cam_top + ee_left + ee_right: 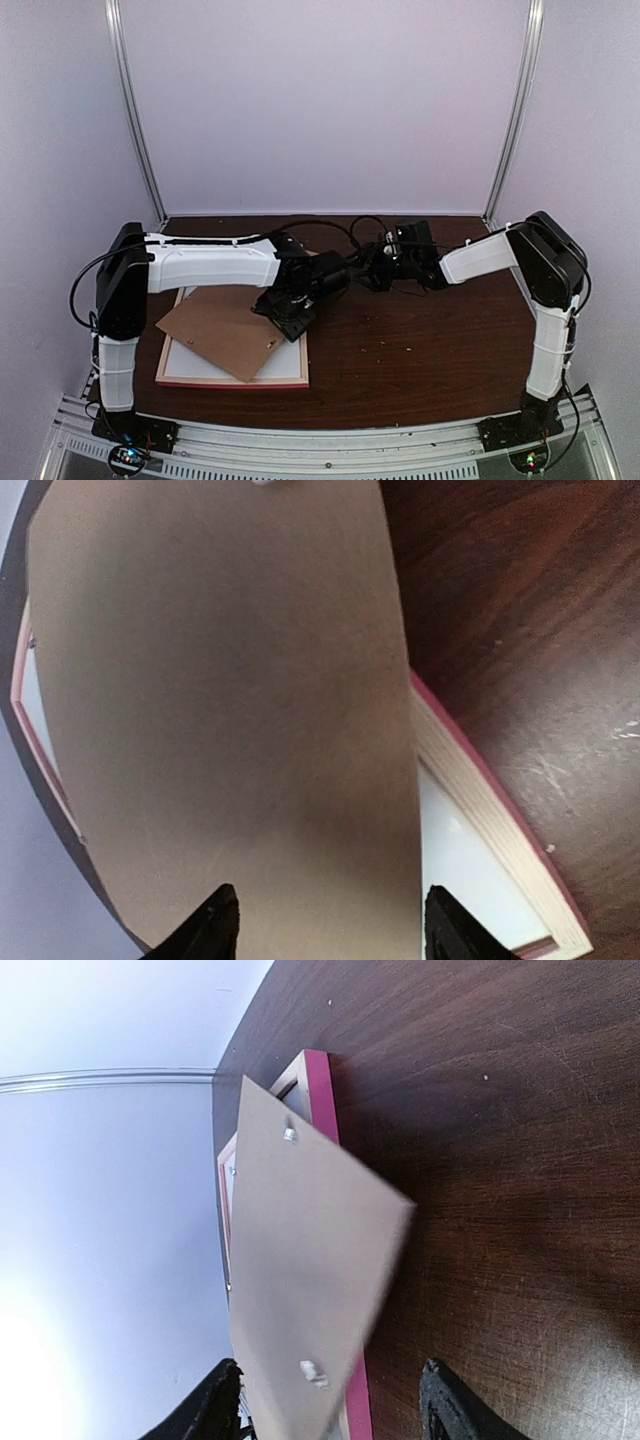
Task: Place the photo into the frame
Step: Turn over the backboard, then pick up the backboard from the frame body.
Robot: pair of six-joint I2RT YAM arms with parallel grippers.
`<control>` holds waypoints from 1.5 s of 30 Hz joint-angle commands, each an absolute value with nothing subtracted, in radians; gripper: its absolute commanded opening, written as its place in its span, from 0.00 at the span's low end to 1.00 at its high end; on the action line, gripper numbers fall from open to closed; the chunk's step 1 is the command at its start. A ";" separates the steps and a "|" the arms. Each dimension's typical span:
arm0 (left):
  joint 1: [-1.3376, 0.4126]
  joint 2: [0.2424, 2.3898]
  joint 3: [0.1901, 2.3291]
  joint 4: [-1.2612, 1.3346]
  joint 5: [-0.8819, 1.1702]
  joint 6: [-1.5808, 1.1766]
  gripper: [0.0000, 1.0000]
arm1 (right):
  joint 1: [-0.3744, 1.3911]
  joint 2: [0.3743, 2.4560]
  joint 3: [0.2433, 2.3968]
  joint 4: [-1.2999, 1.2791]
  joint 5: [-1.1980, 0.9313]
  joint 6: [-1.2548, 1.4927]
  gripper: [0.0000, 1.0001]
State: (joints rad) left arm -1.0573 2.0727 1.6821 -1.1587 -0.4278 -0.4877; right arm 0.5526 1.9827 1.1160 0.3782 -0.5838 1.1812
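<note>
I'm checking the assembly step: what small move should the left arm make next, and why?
Probably move clear of the backing board, leaving it to the right gripper: it lies skewed, one corner overhanging the frame's edge, and the open left gripper hovers directly above it.

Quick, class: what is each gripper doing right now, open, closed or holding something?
Left gripper: open, over the flat brown backing board, gripping nothing.
Right gripper: open, empty.
</note>
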 commanded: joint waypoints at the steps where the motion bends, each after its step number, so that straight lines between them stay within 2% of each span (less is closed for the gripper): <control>1: -1.062 1.962 1.640 -1.040 -0.263 -0.450 0.70 | 0.570 2.027 1.147 0.393 -0.580 1.173 0.61; 6: -1.055 1.873 1.587 -0.985 -0.227 -0.434 0.83 | 0.590 2.062 1.176 0.373 -0.583 1.151 0.61; 9: -1.019 1.821 1.549 -0.962 -0.219 -0.423 0.86 | 0.611 2.074 1.185 0.368 -0.585 1.146 0.61; 19: -0.653 1.625 1.333 -0.812 -0.047 -0.359 0.88 | 0.662 2.117 1.181 0.383 -0.572 1.140 0.56; 30: -0.302 1.692 1.295 -0.663 0.117 -0.357 0.88 | 0.693 2.208 1.242 0.443 -0.596 1.180 0.52; 35: -0.197 1.747 1.309 -0.649 0.075 -0.383 0.89 | 0.695 2.243 1.280 0.443 -0.600 1.188 0.47; 45: -0.009 1.817 1.250 -0.593 0.076 -0.416 0.90 | 0.690 2.278 1.301 0.506 -0.615 1.246 0.28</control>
